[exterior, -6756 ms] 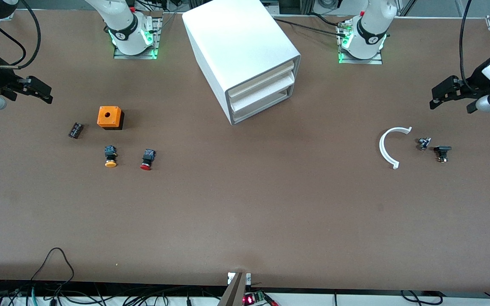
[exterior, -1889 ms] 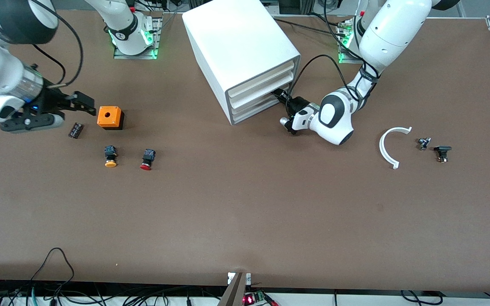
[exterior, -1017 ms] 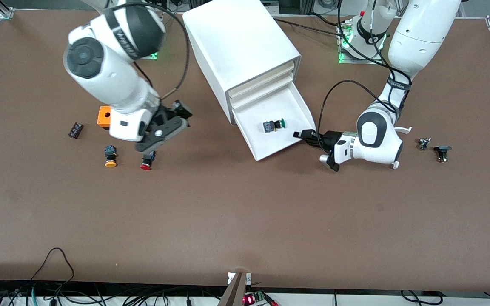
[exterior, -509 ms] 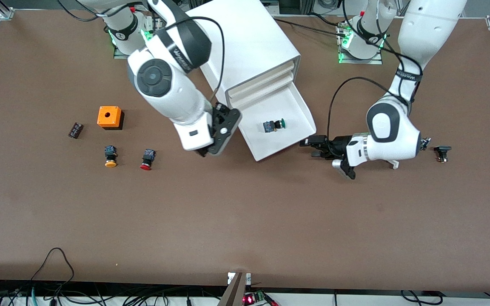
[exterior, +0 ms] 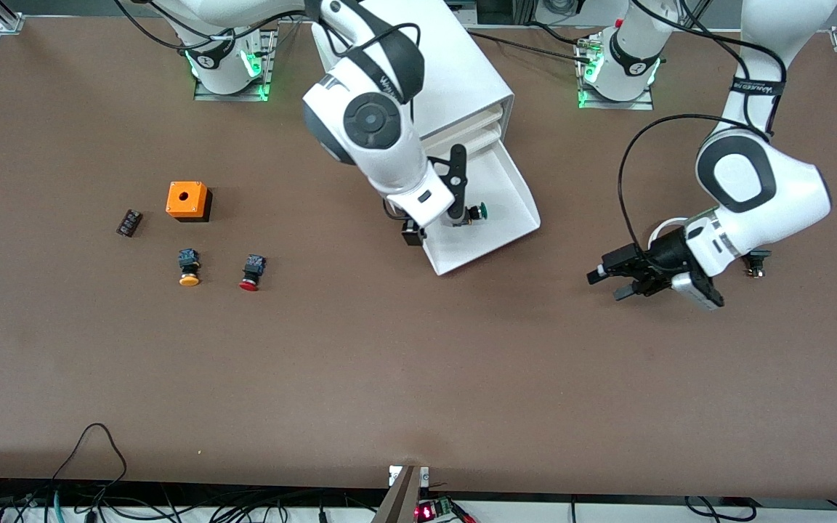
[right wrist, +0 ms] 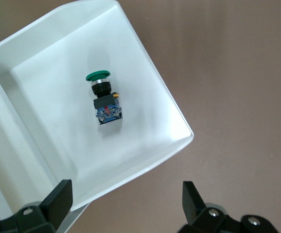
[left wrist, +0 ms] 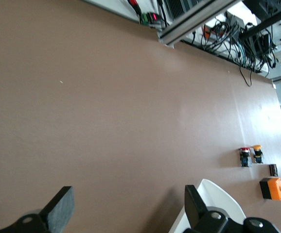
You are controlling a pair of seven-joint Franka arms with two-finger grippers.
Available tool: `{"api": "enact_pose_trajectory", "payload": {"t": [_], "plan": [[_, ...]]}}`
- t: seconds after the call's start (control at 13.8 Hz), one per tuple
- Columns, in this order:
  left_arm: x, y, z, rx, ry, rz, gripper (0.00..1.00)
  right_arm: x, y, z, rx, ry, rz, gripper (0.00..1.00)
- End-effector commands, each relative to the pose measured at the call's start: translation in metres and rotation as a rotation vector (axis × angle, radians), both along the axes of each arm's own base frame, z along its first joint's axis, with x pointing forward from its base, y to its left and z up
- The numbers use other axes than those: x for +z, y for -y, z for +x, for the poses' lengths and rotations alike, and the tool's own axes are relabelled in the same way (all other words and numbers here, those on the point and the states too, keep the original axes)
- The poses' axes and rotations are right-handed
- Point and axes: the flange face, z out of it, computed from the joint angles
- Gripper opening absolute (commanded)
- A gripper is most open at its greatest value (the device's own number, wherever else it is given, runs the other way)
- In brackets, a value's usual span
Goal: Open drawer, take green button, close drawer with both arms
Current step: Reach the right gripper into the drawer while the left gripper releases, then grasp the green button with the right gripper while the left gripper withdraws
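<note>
Brown table [exterior: 418, 378]; black cables [exterior: 91, 465] along near edge; even light.

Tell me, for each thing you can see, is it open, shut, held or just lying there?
drawer: pulled open
green button: lying loose in the drawer
right tool: open, over the drawer
left tool: open, holding nothing, over bare table
upper drawers: shut

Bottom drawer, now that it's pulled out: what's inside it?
The drawer holds one green-capped button lying on its side, with the open right gripper over it. The part still inside the cabinet can't be seen. The open left gripper is moving away from the drawer over bare table.
</note>
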Motion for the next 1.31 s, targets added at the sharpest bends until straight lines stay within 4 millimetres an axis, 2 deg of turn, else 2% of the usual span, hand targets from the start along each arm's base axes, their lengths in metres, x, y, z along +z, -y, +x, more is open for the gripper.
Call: {"api": "enact_pose_trajectory", "payload": {"t": [0.0,0.15,0.29,0.44,0.58,0.73,1.02,1.24], "plan": [[0.037,-0.028,-0.009,-0.038,0.074,0.106,1.0,-0.022,-0.014,0.007,0.063,0.024,0.019,1.0],[0.088,-0.041,-0.002,-0.166,0.15,0.328,1.0,-0.042,-0.033,-0.006,0.088,0.029,0.021,1.0],[0.142,-0.043,-0.003,-0.251,0.134,0.473,1.0,-0.056,-0.037,-0.007,0.095,0.045,0.012,1.0],[0.192,-0.043,-0.005,-0.246,0.026,0.559,1.0,-0.067,-0.044,-0.014,0.108,0.035,0.003,1.0],[0.226,-0.043,-0.013,-0.201,-0.049,0.657,1.0,-0.078,-0.053,-0.024,0.125,0.028,-0.007,1.0],[0.244,-0.044,-0.025,-0.15,-0.132,0.706,1.0,-0.088,-0.063,-0.033,0.146,0.036,-0.009,1.0],[0.277,-0.06,-0.04,-0.067,-0.271,0.717,1.0,-0.112,-0.072,-0.036,0.145,0.055,0.0,1.0],[0.282,-0.062,-0.044,0.009,-0.332,0.702,1.0,-0.13,-0.077,-0.044,0.155,0.041,-0.012,1.0]]}}
